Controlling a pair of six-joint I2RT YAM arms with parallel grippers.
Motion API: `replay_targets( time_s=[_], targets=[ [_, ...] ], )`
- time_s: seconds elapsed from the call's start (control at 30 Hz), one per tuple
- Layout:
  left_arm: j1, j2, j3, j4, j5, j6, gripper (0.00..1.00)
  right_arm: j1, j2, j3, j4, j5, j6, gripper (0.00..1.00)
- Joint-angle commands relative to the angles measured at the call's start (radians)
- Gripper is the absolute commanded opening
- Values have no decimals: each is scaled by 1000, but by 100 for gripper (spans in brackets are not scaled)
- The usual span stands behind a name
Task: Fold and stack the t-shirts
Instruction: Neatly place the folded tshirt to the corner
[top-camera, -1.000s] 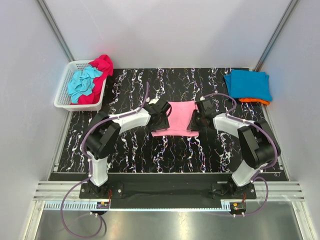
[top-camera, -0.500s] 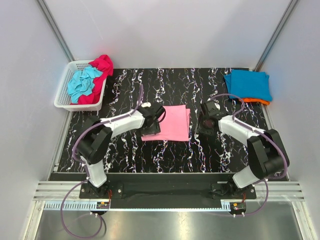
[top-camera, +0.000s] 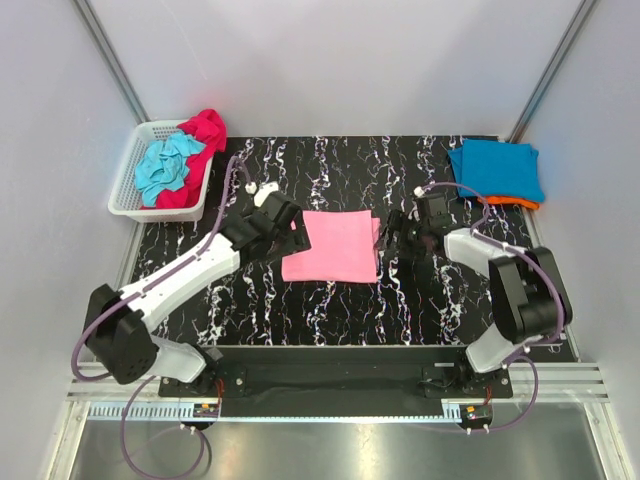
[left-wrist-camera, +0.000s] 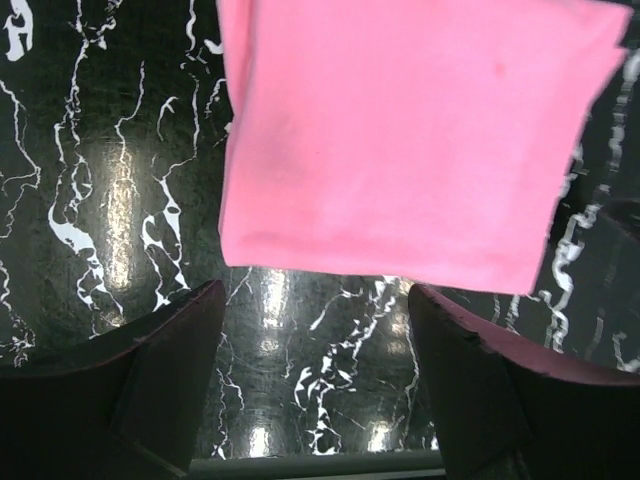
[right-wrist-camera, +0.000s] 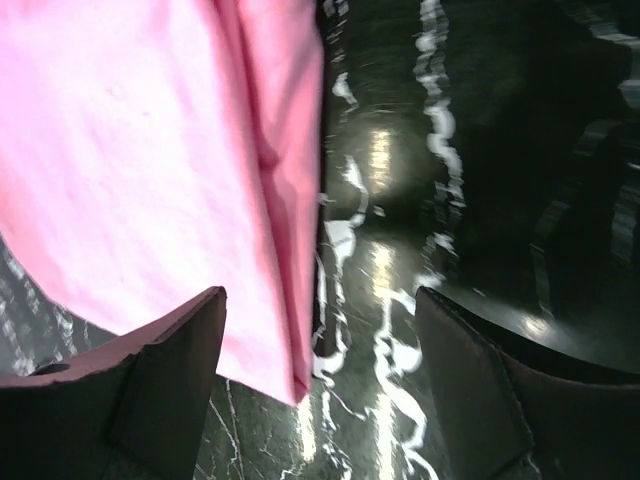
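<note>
Pink t-shirt (top-camera: 335, 246) between left tool (top-camera: 293, 235), right tool (top-camera: 393, 240)

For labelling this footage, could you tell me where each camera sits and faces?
Top: above and behind, looking down on the table; both arms show.
Left wrist: on the left arm, facing the pink shirt's edge; own open fingers below.
Right wrist: on the right arm, facing the shirt's layered edge; own open fingers below.
Shared: the pink shirt.
</note>
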Motion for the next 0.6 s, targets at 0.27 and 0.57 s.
replay_targets(
  time_s=[0.27,0.57],
  targets=[
    [73,-324,-178,63,135,37,84,-11,270,63,248,-291,-11,77],
    [99,-421,-210,31,147,48,86,-11,377,127,248,-335,-12,69]
  ],
)
